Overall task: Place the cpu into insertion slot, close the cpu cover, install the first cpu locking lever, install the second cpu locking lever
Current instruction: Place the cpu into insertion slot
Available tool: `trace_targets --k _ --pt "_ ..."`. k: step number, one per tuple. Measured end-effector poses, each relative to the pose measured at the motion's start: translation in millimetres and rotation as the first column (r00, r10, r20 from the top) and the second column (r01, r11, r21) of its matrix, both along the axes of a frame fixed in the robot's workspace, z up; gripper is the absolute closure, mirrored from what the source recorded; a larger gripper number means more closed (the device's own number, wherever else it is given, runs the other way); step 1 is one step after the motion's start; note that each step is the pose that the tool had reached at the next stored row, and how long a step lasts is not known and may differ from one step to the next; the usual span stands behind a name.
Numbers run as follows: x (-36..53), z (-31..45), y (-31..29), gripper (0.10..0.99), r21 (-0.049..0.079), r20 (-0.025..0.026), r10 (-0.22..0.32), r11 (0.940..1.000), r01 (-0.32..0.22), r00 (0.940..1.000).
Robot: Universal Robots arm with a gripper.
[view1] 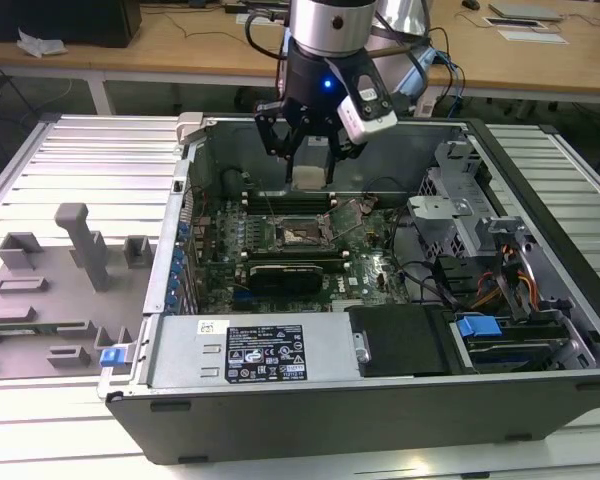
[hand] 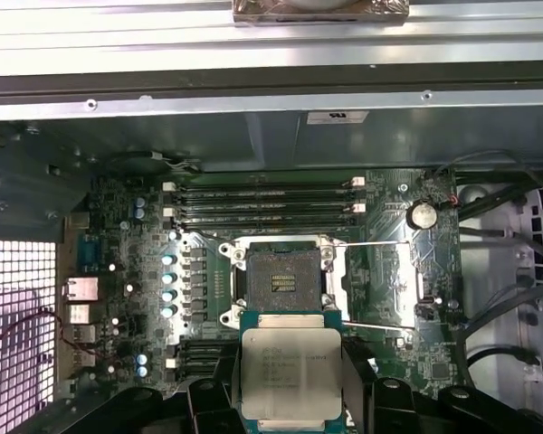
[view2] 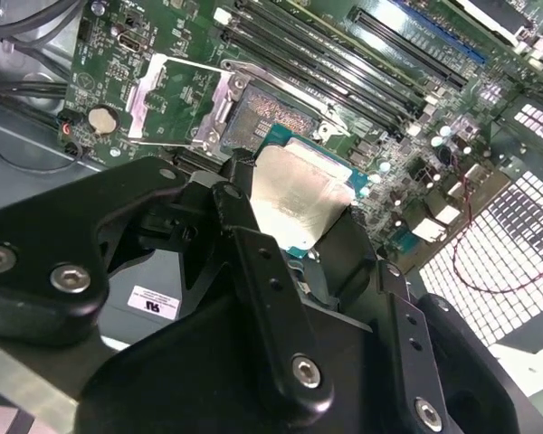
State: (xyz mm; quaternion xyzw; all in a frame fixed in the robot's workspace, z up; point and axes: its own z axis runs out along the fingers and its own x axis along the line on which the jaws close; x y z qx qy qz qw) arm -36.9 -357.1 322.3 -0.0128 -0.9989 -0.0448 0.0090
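Black fingers (hand: 210, 402) of the gripper (hand: 294, 398) are clamped on the small square cpu with a silvery metal top (hand: 290, 372). Its faint etched print is too small to read. The chip hangs flat above the green circuit board (hand: 127, 262), apart from the square dark-rimmed insertion slot with tan contacts (hand: 285, 280), which lies bare. Beside the slot, the thin grey metal cpu cover (hand: 407, 276) is swung open. At the near wall of the open dark computer case (view1: 380, 420), a black label with white print (view1: 265, 352) sits on the grey power supply box (view1: 180, 350).

Black gripper (view1: 310, 170), silver wrist (view1: 330, 22), blue light (view1: 327, 84)
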Motion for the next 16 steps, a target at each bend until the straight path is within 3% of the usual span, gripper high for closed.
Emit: trace_targets --k 3,7,10,15,16 --pt "-0.1 -5.6 0.0 0.549 0.0 0.0018 0.0 1.0 0.0 1.0" --pt "-0.7 -13.2 0.0 0.549 0.0 0.0103 0.0 1.0 0.0 0.9999" --pt "-0.8 -15.9 0.0 0.549 0.0 0.0107 -0.035 0.9994 0.035 0.9993" --pt "-0.8 -19.0 0.0 0.549 0.0 0.0106 -0.157 0.9877 0.157 0.9876" --pt "-0.8 -19.8 0.0 0.549 0.0 0.0107 -0.187 0.9824 0.187 0.9823"
